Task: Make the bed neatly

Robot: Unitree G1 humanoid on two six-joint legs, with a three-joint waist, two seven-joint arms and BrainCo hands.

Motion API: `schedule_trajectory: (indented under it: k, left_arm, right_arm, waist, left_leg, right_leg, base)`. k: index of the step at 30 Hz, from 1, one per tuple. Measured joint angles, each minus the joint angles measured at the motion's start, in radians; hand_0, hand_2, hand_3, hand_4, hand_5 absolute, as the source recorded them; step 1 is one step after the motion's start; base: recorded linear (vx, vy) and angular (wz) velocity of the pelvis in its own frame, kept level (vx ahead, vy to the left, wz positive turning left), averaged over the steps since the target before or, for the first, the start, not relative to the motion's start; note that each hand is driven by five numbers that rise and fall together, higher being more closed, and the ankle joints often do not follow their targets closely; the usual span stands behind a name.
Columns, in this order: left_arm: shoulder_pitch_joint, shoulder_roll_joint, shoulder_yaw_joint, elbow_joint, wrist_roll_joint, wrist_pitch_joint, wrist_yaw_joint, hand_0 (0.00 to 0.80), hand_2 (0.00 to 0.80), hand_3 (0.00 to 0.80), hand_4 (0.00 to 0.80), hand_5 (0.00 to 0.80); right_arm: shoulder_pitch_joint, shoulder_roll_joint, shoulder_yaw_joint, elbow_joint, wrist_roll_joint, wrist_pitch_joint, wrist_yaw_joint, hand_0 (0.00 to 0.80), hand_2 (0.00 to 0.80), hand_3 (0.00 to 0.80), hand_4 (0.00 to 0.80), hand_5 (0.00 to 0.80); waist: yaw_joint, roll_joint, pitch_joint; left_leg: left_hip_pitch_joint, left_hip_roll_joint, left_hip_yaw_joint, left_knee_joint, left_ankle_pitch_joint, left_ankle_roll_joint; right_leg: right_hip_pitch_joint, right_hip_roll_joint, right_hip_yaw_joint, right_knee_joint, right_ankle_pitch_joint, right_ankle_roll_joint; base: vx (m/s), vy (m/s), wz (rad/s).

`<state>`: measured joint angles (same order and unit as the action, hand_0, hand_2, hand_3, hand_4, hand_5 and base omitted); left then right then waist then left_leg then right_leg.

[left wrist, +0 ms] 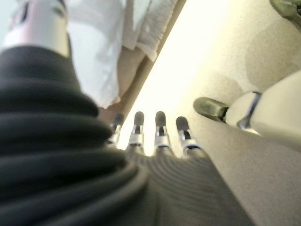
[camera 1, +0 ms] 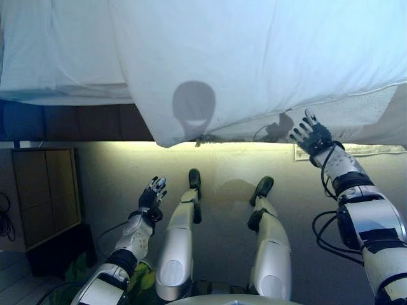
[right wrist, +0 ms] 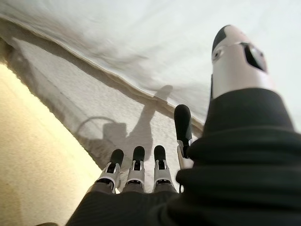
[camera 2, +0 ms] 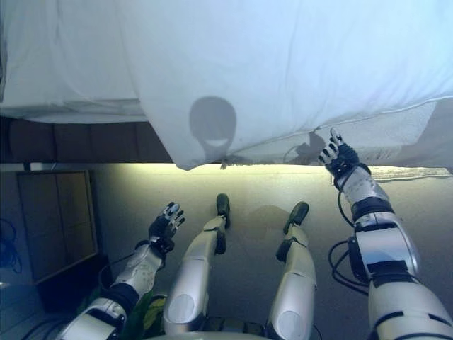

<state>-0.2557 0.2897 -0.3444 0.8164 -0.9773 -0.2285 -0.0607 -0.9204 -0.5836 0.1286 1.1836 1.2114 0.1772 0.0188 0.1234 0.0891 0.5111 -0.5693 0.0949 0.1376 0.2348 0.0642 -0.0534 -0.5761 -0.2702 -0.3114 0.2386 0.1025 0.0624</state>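
A white duvet [camera 1: 254, 57] covers the bed and hangs over its near edge, with a corner [camera 1: 166, 138] drooping down at the middle. Under it a textured white mattress side [camera 1: 343, 117] shows at the right. My right hand [camera 1: 310, 135] is open, fingers straight, raised close to the mattress side just below the duvet hem; it also shows in the right wrist view [right wrist: 136, 165]. My left hand [camera 1: 152, 192] is open and empty, low over the floor, apart from the bed; it also shows in the left wrist view [left wrist: 157, 127].
A dark bed base [camera 1: 76, 122] shows under the duvet at the left. A wooden cabinet [camera 1: 44, 194] stands on the left by the bed. Beige carpet [camera 1: 229, 168] lies between me and the bed.
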Motion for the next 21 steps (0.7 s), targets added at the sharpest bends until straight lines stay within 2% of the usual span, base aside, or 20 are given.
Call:
schedule_trajectory:
  k: [7,17,21]
  left_arm:
    - [0.057,0.011,-0.005,-0.042,-0.04,-0.013,-0.014,0.0,0.0,0.0,0.0,0.0]
    - [0.07,0.046,-0.005,-0.098,-0.088,-0.026,-0.041,0.0,0.0,0.0,0.0,0.0]
    - [0.092,0.048,0.004,-0.126,-0.107,-0.034,-0.053,0.0,0.0,0.0,0.0,0.0]
  right_arm:
    - [-0.064,-0.035,0.0,0.002,-0.004,0.0,0.012,0.0,0.0,0.0,0.0,0.0]
    - [-0.175,-0.125,0.003,0.005,-0.046,0.001,0.015,0.0,0.0,0.0,0.0,0.0]
    - [-0.22,-0.15,0.013,0.021,-0.064,0.004,0.015,0.0,0.0,0.0,0.0,0.0]
  waist:
    - [0.008,0.002,0.0]
    - [0.06,0.014,0.004]
    - [0.06,0.02,0.004]
  left_leg:
    - [-0.033,-0.007,-0.011,-0.015,0.021,-0.006]
    - [-0.112,-0.018,-0.03,0.018,0.025,-0.003]
    - [-0.142,-0.028,-0.039,0.03,0.027,0.0]
  right_leg:
    - [-0.062,-0.014,-0.001,0.064,-0.031,-0.005]
    - [-0.148,-0.037,0.0,0.138,-0.051,-0.015]
    - [-0.18,-0.052,0.0,0.172,-0.065,-0.014]
  base:
    - [0.021,-0.016,0.07]
    - [0.005,0.008,0.07]
    - [0.003,0.009,0.12]
